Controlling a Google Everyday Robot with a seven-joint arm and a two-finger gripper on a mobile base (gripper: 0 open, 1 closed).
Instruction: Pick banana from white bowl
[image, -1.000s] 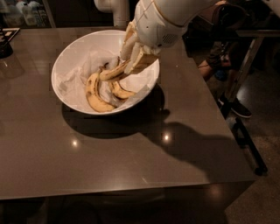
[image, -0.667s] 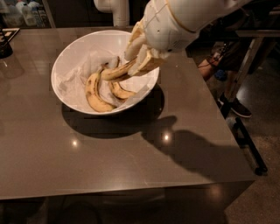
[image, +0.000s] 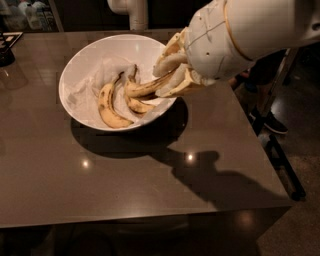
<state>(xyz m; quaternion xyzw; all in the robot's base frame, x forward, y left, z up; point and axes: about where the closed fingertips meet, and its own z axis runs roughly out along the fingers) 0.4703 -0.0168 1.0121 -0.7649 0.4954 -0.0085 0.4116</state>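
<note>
I had the gripper (image: 163, 83) at the right-hand rim of the white bowl (image: 95, 45), reaching in from the right and angled down toward the bowl's middle. Its two pale fingers (image: 169, 64) were closed on the banana (image: 142, 90), one above and one below the fruit's right end. The banana lay roughly level across the right half of the bowl, its free end pointing left, with brown marks along its skin. It sat above the two shorter bananas (image: 109, 109), which rested on the crumpled paper (image: 82, 92) lining the bowl's floor. One curved along the lower left and the other lay just under the held fruit. I could not tell whether the held banana touched the one beneath it.

The arm's rounded white housing (image: 240, 35) filled the upper right of my view, just behind the fingers. The bowl stood on a dark, glossy table (image: 125, 195), toward its far side, and arm and bowl cast a heavy shadow (image: 200, 175) across the tabletop to the right.
</note>
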